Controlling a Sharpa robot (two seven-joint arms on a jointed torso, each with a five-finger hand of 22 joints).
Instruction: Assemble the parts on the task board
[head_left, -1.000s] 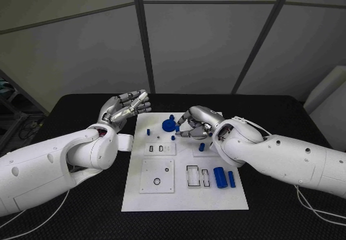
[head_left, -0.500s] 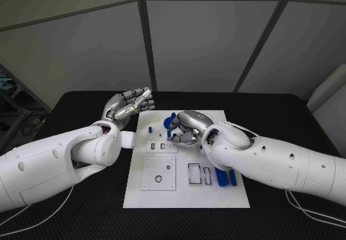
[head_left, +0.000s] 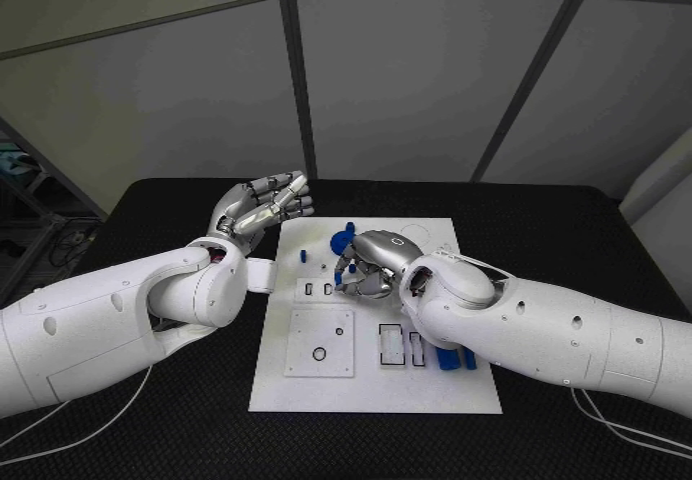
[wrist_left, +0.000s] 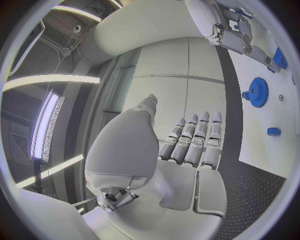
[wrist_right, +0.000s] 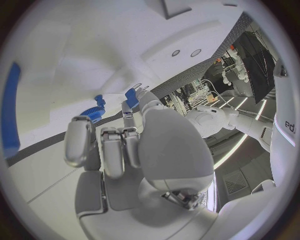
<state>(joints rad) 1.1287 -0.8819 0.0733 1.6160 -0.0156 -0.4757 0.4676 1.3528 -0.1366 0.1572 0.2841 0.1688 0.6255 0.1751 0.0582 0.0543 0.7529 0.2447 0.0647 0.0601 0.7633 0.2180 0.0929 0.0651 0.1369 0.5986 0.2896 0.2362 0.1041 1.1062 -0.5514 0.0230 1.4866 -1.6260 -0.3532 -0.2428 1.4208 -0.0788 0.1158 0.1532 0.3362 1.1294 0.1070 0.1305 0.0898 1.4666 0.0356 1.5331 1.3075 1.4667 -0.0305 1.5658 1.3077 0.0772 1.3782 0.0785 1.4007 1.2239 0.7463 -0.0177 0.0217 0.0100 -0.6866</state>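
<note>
The right hand (head_left: 372, 262) is down over the middle of the task board (head_left: 433, 392), palm turned toward the plate, fingers curled in close together. From above there's a small blue piece (head_left: 351, 268) right at its fingertips, but whether the hand is actually pinching it or just touching it, I cannot tell. In the right wrist view the fingers (wrist_right: 114, 150) hang bunched over the white surface, with the blue gear (wrist_right: 94, 114) just beyond them.

That gear (head_left: 340, 243) sits on the board just past the right hand, toward the far edge, and a little blue peg (head_left: 303, 257) stands beside it, on the side nearer the left hand.

The left hand (head_left: 264, 208) is up off the black table (head_left: 173, 200), raised beside the board's far corner, palm open, fingers side by side and extended, holding nothing. The left wrist view shows those fingers (wrist_left: 199, 142) straight and empty.

In front of the right arm, close to the forearm, blue bars (head_left: 449, 358) lie side by side on the board.
</note>
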